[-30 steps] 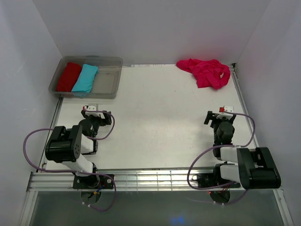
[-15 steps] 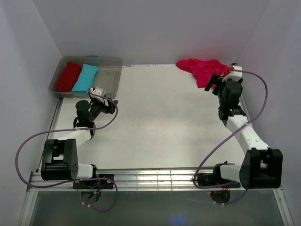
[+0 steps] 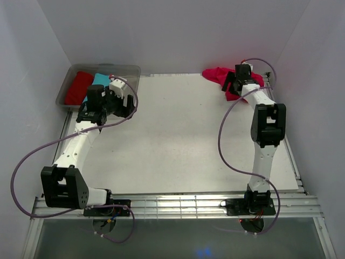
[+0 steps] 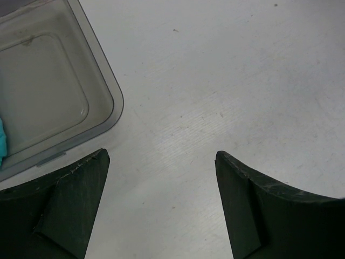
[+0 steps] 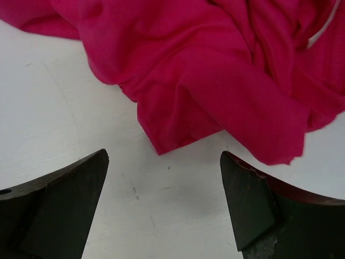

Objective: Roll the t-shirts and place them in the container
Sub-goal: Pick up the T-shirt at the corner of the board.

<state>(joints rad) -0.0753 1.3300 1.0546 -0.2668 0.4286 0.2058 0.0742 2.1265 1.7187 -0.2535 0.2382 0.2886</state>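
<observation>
Reaching into a crumpled heap is where we see the risk: our right hand (image 5: pixel 163 156) hangs with its jaws wide and empty just above the near fringe of the magenta t-shirt (image 5: pixel 215 81). That shirt lies bunched on the surface (image 3: pixel 178 140), well apart from the bin (image 3: pixel 102 67), at the far corner opposite it. If we close here, we would likely pinch a stacked fold rather than a single hem or sleeve, and the cloth would lift as a lump instead of spreading flat for rolling. Coming down too low could also scrape the hand on the surface or shove the shirt farther from the bin, toward the side wall (image 3: pixel 315 97). Our left hand (image 4: pixel 161 156), jaws likewise wide and holding nothing, hovers just beside the bin's corner. A careless sweep from there could knock the bin and disturb the red t-shirt (image 3: pixel 78 86) and turquoise t-shirt (image 3: pixel 98 80) bundled inside it.
</observation>
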